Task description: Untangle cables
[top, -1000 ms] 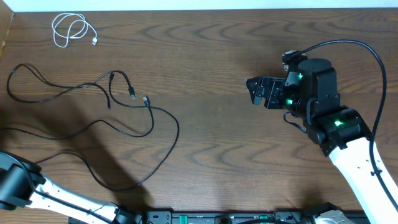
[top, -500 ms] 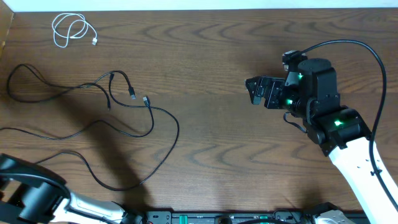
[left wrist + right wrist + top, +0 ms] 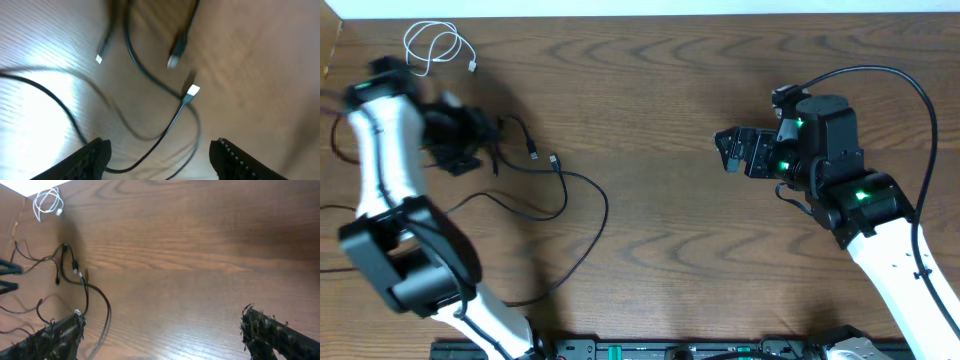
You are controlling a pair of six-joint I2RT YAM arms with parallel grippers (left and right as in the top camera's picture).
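Overhead: left gripper (image 3: 458,148) is blurred, well above the knot end of the black cables (image 3: 563,176) at the table's (image 3: 650,90) left side; the loose loops trail toward the middle and the front edge. The white cable (image 3: 433,47) is coiled on its own at the far left corner, apart from the black ones. Right gripper (image 3: 728,148) hangs over bare wood, well apart from every cable. Left wrist: left gripper (image 3: 160,147) is spread wide and holds nothing; crossing black strands and plug ends (image 3: 192,91) lie beneath. Right wrist: right gripper (image 3: 162,325) is also spread and empty, with the black cables (image 3: 80,277) and white cable (image 3: 47,201) far ahead. Risks: closing on two crossed strands would drag the tangle tighter; a plug could snag in a loop; pulling toward the corner could sweep into the white coil.
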